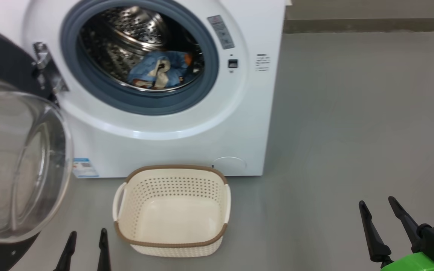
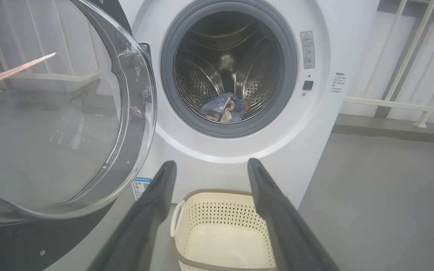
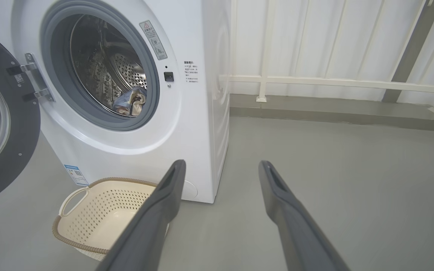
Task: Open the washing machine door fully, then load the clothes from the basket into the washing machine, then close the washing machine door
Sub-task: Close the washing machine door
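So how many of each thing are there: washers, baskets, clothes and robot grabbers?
washing machine: 1
basket: 1
clothes: 1, inside the drum
grippers: 2, left gripper and right gripper, both open
Total: 5

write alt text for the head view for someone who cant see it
A white washing machine stands with its door open at the left and the blue clothes inside the drum. The cream basket sits empty on the floor before it, with the left gripper and right gripper open at the lower corners.
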You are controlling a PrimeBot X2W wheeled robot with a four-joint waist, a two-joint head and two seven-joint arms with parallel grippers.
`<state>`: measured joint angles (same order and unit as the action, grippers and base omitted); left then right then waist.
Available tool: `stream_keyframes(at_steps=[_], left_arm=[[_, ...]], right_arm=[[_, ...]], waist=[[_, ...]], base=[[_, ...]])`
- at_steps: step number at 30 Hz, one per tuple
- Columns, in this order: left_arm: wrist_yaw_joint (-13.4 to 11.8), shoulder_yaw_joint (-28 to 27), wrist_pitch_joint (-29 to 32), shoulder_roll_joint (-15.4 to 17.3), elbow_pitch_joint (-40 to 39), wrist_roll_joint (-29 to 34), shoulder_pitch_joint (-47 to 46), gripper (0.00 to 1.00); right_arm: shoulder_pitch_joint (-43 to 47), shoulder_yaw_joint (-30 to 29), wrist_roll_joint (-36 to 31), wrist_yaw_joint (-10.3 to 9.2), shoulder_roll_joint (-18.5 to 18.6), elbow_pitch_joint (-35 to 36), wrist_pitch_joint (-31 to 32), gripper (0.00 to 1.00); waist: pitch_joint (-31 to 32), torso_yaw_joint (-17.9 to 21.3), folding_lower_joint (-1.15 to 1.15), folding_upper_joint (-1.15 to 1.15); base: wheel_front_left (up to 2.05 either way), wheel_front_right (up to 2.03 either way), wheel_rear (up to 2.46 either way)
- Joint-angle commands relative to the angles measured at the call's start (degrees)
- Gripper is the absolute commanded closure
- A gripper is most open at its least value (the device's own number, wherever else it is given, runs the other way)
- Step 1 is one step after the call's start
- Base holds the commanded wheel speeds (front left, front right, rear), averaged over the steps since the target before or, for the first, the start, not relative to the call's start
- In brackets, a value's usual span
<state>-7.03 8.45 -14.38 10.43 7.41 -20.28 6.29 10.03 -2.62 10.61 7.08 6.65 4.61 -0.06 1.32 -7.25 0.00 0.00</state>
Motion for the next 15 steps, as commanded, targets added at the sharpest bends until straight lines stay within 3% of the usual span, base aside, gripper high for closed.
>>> stream_keyframes(at_steps=[1, 15], left_arm=[[0.1, -1.9, -0.6, 0.3, -1.8, 1.1, -3.0, 0.00], [-0.5, -1.7, -0.6, -0.7, -3.5, 2.1, -2.0, 0.00]], right_arm=[[-1.5, 1.0, 0.4, 0.41, 1.1, 1.7, 0.0, 0.00], [-2.4, 2.3, 0.6, 0.41, 1.4, 2.0, 0.8, 0.00]], waist=[[-0.3, -3.5, 0.00, 0.00], [-0.8, -21.8, 0.00, 0.00]], base=[[0.00, 0.00, 0.00], [0.00, 0.00, 0.00]])
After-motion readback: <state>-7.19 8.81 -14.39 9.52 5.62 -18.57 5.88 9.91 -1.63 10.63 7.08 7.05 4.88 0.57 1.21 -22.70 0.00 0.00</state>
